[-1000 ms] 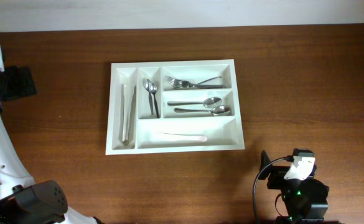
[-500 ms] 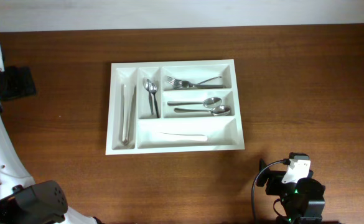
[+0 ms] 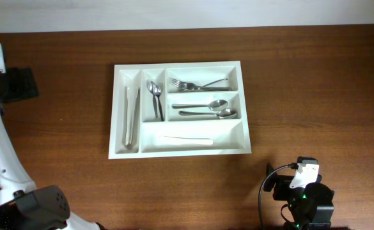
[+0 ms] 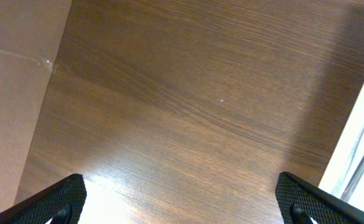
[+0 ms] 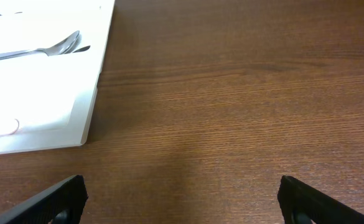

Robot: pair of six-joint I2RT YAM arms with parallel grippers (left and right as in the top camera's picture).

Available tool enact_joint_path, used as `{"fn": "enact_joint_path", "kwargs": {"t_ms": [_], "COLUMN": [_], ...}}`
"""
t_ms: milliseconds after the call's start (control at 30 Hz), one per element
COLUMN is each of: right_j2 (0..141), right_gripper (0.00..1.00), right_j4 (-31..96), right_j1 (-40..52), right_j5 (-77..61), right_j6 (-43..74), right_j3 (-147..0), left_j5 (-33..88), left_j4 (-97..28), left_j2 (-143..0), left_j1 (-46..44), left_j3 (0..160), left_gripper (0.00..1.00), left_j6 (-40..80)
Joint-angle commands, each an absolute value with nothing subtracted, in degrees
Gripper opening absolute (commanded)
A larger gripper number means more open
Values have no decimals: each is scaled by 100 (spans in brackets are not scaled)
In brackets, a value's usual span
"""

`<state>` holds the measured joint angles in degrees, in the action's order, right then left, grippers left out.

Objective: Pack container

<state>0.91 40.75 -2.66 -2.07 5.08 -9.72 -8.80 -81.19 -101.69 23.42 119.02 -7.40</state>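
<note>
A white cutlery tray (image 3: 246, 108) lies on the wooden table. It holds tongs (image 3: 132, 115) in the left slot, small spoons (image 3: 155, 96), forks (image 3: 196, 84), two large spoons (image 3: 209, 108) and a white knife (image 3: 187, 138) in the front slot. My right gripper (image 5: 180, 202) is open and empty over bare wood, right of the tray's front corner (image 5: 85, 127); its arm (image 3: 305, 198) sits at the table's front right. My left gripper (image 4: 182, 205) is open and empty over bare wood at the far left.
The left arm's white body (image 3: 1, 153) runs along the table's left edge. A pale wall band (image 3: 187, 13) lies behind the table's back edge.
The right arm drew back toward the front edge of the table between one second and half a second ago, then stayed still. The tray and its contents have not moved.
</note>
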Motion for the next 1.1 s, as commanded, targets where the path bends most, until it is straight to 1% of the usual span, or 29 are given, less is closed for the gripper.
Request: {"fn": "enact_joint_path", "kwargs": {"t_ms": [0,133,200,267,333,433,533,633,733,900,1067], "right_j2": [19,19,19,19,19,19,19,19,19,19,19], "right_gripper": [99,99,99,99,99,98,99,98,99,99,99], "right_j4": [4093,4093,4093,4093,4093,4093,4093,4093,4093,4093,4093], "right_j1": [-231,-231,-231,-231,-231,-231,-231,-231,-231,-231,-231], "right_j5": [-237,-237,-237,-237,-237,-237,-237,-237,-237,-237,-237], "right_j6": [471,471,471,471,471,471,471,471,471,471,471], "right_j3": [-926,-926,-926,-928,-926,-926,-926,-926,-926,-926,-928], "left_j5": [-834,-838,-1074,-1201,-1186,-1153,-1133,-1157,-1179,-1026,-856], "left_j4": [-8123,-8117,-7837,-6971,-5979,-4283,-2941,-2169,-1752,-1402,-993], "left_j2": [-9677,-9096,-8726,-8239,-7642,-6650,-5572,-4556,-3503,-2032,-1081], "left_j1": [1946,1302,961,670,458,298,276,276,274,156,73], "left_j3": [11813,11522,11190,10584,9793,8418,7043,5833,4604,2950,1798], "left_gripper": [99,99,99,99,99,99,99,99,99,99,99], "left_j6": [-670,-681,-1026,-1284,-1295,-1293,-1293,-1295,-1293,-1293,-1293]}}
